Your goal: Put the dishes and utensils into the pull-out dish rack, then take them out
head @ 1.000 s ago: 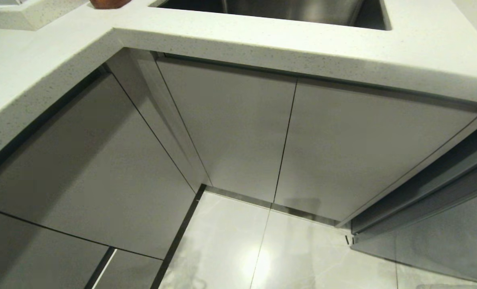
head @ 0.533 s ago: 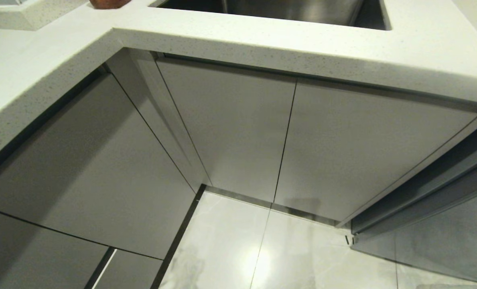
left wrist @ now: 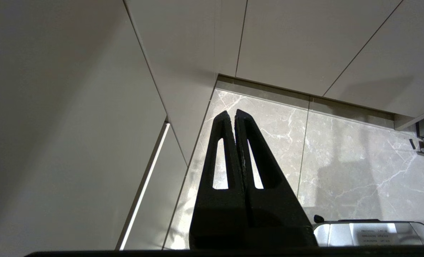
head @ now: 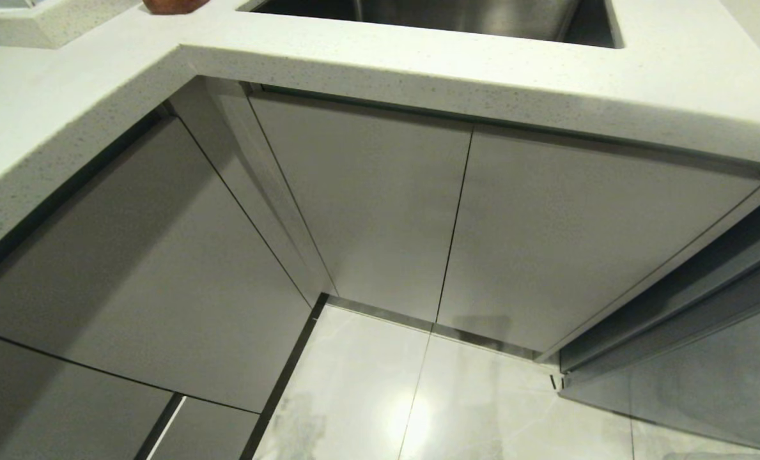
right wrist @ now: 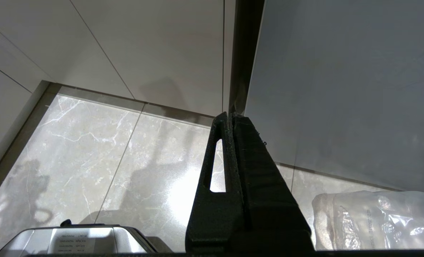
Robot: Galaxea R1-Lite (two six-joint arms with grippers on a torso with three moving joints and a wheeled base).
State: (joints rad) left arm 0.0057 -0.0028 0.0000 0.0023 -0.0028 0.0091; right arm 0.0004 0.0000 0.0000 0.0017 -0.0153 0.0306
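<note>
Both grippers hang low over the marble floor (left wrist: 340, 160), left gripper (left wrist: 231, 113) and right gripper (right wrist: 229, 116) pressed closed, empty. You see no dishes, utensils or rack; only closed cabinet fronts (head: 367, 204), with the sink (head: 456, 16) cut off at the far edge.

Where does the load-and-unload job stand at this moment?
No dishes, utensils or pulled-out rack show. The grey cabinet fronts are shut. The left gripper and right gripper are shut, empty, hanging above the floor. Start or finish cannot be told.

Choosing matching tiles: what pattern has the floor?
Pale marble floor with thin white veins, clearest in the left wrist view.
</note>
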